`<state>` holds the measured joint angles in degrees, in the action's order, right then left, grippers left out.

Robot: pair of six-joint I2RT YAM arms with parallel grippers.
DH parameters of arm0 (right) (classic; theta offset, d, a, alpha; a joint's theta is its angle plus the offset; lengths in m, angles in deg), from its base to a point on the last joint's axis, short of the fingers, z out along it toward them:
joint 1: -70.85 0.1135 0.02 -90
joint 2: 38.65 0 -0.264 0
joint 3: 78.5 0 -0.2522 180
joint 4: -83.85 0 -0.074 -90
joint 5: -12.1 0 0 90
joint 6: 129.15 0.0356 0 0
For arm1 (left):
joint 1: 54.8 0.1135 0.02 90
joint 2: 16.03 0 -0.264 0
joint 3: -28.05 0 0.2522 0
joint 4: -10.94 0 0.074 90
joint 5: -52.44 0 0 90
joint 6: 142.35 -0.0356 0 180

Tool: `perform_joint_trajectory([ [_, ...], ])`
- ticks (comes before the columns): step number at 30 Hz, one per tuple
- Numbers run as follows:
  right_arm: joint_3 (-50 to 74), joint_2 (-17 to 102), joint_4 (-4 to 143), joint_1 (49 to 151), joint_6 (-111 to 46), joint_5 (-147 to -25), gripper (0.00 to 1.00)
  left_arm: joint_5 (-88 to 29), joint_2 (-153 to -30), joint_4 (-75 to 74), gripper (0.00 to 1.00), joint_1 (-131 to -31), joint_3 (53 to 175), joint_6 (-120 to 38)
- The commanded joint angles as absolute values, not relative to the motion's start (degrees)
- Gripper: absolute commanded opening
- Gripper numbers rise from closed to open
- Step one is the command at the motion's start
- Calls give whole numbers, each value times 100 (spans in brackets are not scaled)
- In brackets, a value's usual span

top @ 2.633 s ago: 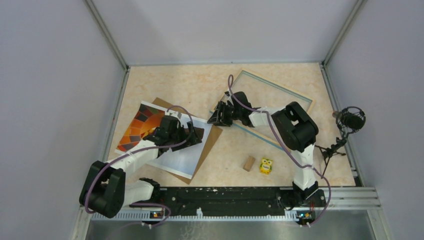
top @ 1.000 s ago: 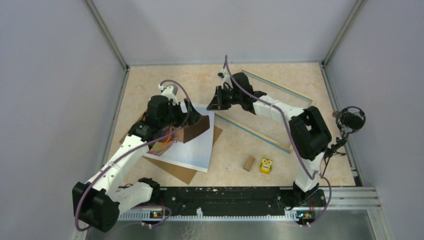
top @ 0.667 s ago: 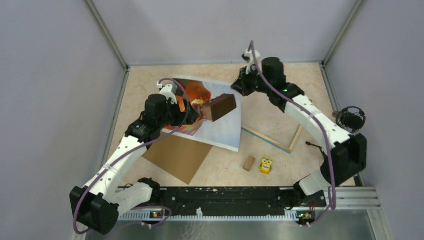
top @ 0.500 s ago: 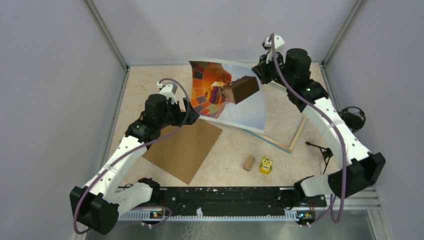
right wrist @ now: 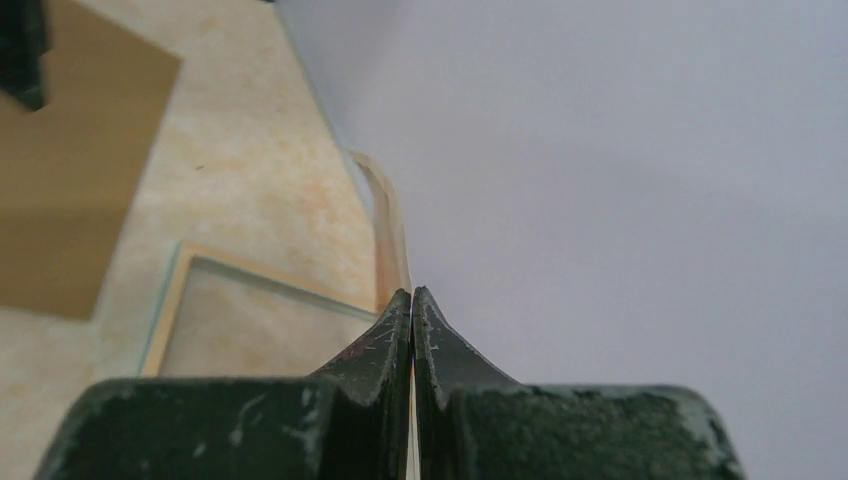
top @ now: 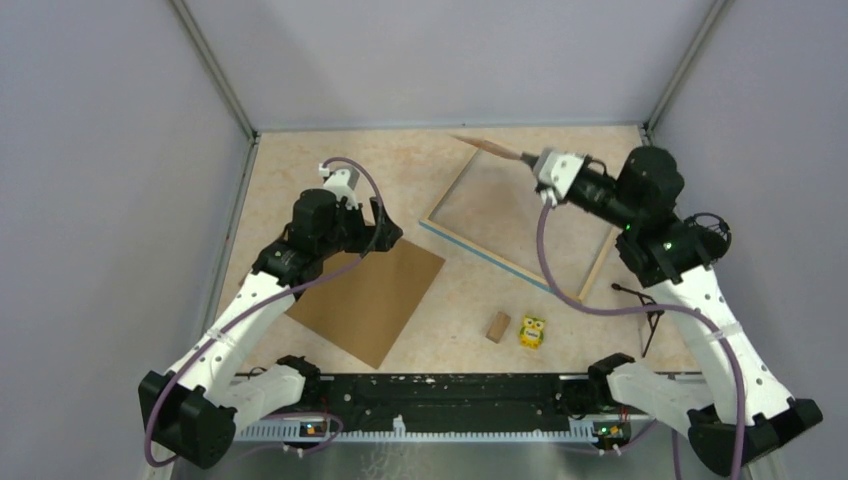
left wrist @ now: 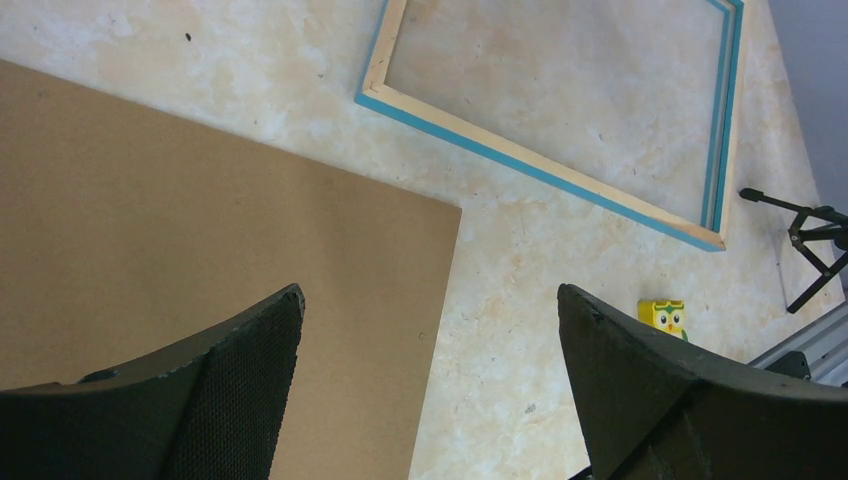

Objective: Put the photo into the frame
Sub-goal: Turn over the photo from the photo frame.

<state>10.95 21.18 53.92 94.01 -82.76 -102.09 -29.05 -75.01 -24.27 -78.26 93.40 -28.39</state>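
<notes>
- Big change in the last sec: the photo is off the brown backing board and has been swung across to the right side.
- The right gripper has it alone now. In the wrist cam the jaws are pinched tight on one edge of the sheet, which curls away from the fingers toward the back wall.
- Half a sec ago the balloon pic was spread out face-up to the top cam. Now the wrist has rolled, so from above it's only a thin edge-on sliver.
- Photo location: up in the air near the frame's far corner, not lying in the opening yet.
- The frame lies flat on the table, fully uncovered, with bare tabletop showing thru the middle.
- The left gripper is wide open w/ nothing in it. It's holding still now and sits over the board's far corner.
- What it means: pickup and carry look done, and placement is what's left.
- Next, IMO: roll the sheet back to flat, line its corners up w/ the frame and lower it in.
- Risk: a one-edge pinch on floppy paper, so it could sag or catch on the rim.
</notes>
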Motion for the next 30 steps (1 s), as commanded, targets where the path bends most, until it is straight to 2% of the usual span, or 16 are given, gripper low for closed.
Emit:
perform_joint_trajectory([
  [1, 2622, 1620, 5593, 9473, -9371, -12116, 0, -2971, -7430, -2196, 98, -7886, 9444, -2953],
  [6, 4232, 1074, 5760, 9554, -9551, -12449, 0, -3007, -7423, -2177, 98, -7914, 9378, -2983],
  [10, 4930, 744, 5302, 9582, -9599, -12413, 0, -2943, -7501, -2101, 98, -7947, 9375, -2985],
  [12, 5258, 546, 5688, 9626, -9173, -12141, 0, -2896, -7544, -2061, 98, -7956, 9370, -2958],
  [13, 5421, 448, 6046, 9655, -8796, -11999, 10, -2866, -7563, -2037, 98, -7958, 9368, -2932],
  [16, 5954, 119, 7364, 9680, -7570, -11620, 28, -2753, -7628, -1962, 98, -7956, 9358, -2868],
  [17, 6133, 40, 7747, 9695, -7157, -11495, 40, -2716, -7634, -1949, 98, -7958, 9364, -2851],
  [18, 6261, 3, 8014, 9705, -6673, -11315, 78, -2693, -7637, -1944, 99, -7959, 9375, -2845],
  [19, 6333, -11, 8176, 9713, -6237, -11097, 96, -2678, -7635, -1943, 99, -7953, 9392, -2857],
  [23, 5885, 165, 7465, 9777, -4139, -9838, 99, -2777, -7638, -2054, 98, -7959, 9530, -3037],
  [27, 4894, 505, 5222, 9915, -2013, -8168, 99, -2875, -7716, -2077, 98, -7958, 9709, -3176],
  [30, 4645, 705, 4231, 9911, -360, -7876, 99, -2776, -7812, -1912, 98, -7959, 9735, -3152],
])
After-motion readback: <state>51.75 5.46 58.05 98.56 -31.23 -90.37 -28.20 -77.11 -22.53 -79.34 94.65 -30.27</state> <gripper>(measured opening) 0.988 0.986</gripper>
